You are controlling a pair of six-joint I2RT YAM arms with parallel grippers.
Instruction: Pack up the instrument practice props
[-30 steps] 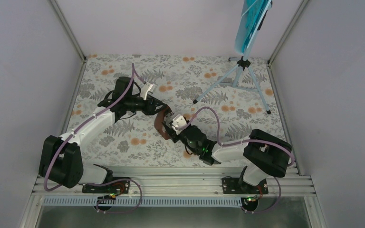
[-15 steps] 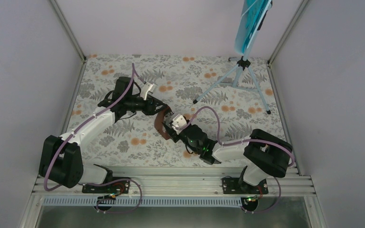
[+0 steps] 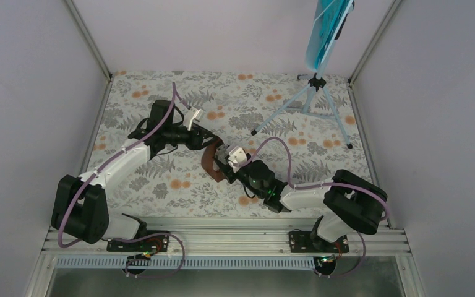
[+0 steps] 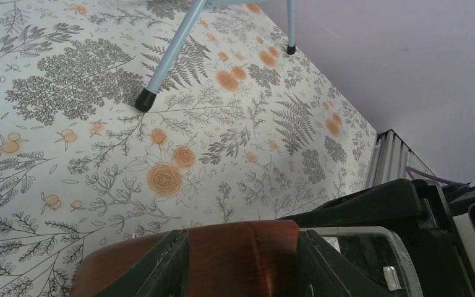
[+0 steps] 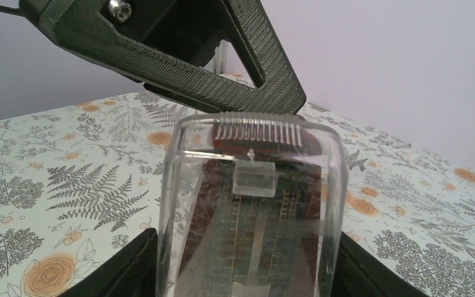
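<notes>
Metronome (image 3: 212, 162) held by left fingers (image 4: 161, 263) and right fingers (image 5: 124, 267); scale (image 5: 253, 241) visible from right wrist only.

Shifts the right gripper (image 3: 224, 163) slightly toward the table's (image 3: 161, 185) far side, along the metronome (image 3: 209, 159). Swings the right arm's elbow (image 3: 354, 207) a little outward and nearer the bases.

The tabletop (image 3: 241, 99) is covered edge to edge with a pale cloth printed with grey ferns, leafy sprigs and orange flowers, and white walls close it in on the left, far and right sides. At its far right corner a pale blue music stand (image 3: 314, 83) stands on three spread tripod legs, each black-tipped foot (image 4: 143, 100) planted on the cloth. Along the near edge runs a ribbed aluminium rail (image 3: 222, 238).
</notes>
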